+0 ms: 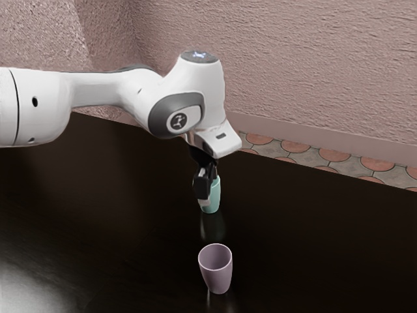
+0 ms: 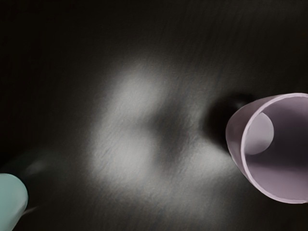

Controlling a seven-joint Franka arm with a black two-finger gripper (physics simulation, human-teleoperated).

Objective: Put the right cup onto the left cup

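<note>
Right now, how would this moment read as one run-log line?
Gripper: at teal cup, grasp unclear | Pink cup: upright, empty | Cups: apart, stacking not done

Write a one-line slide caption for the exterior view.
A white robot arm reaches over a dark table, its gripper partly hiding a green cup; a mauve cup stands nearer the camera.

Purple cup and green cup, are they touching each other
Apart. The wrist view plainly shows table between the purple cup and the green cup.

Pale glare pools on the dark, glossy tabletop. Shadow, it seems, lies inside the tapered mauve cup.
</note>
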